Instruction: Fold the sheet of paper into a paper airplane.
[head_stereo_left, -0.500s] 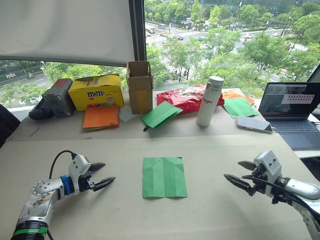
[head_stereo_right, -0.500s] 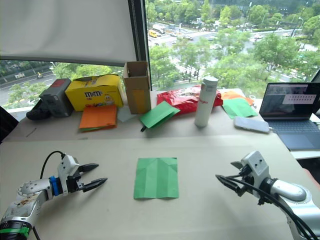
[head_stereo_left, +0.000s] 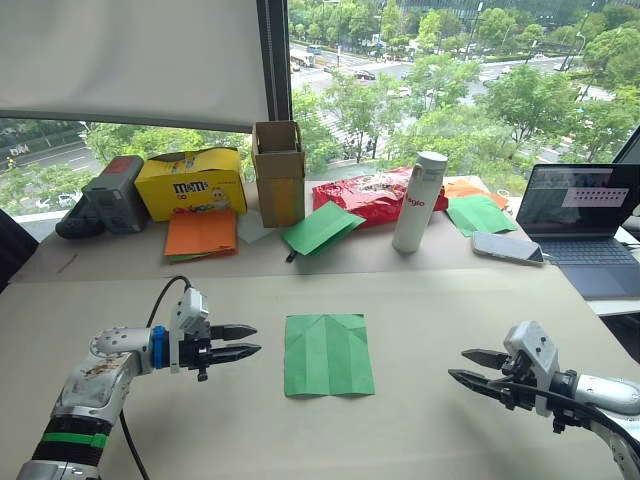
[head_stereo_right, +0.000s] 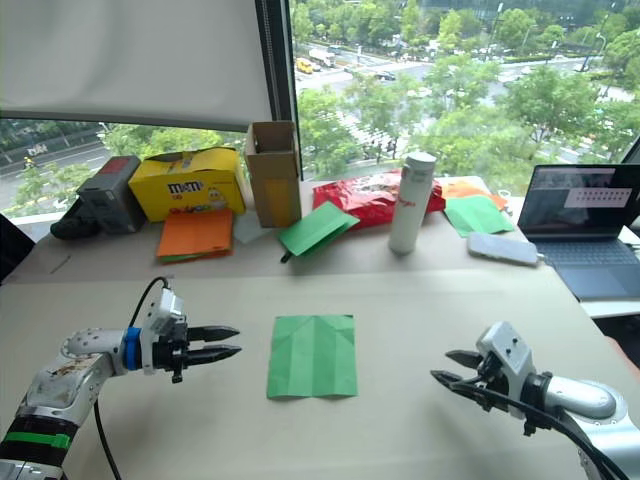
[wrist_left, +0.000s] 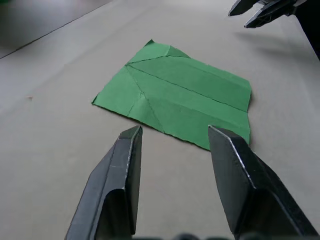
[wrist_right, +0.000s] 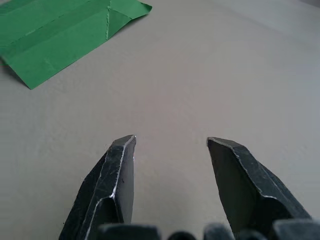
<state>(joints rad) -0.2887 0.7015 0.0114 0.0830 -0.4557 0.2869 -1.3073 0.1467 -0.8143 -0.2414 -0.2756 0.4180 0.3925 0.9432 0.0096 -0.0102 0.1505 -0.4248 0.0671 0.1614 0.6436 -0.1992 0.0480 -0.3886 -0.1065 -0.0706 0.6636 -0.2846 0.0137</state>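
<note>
Creased green sheet of paper flat on beige counter, left hand parted near its left edge, right hand parted, well apart on the right

A beige table carries the sheet of paper, bright green and creased, lying flat near its middle. Along the far edge by the window lie a grey device, a yellow candy box, orange paper sheets, an upright cardboard box, a loose green paper and a red bag. Further right stand a white bottle, more green paper, a phone and an open laptop.
</note>
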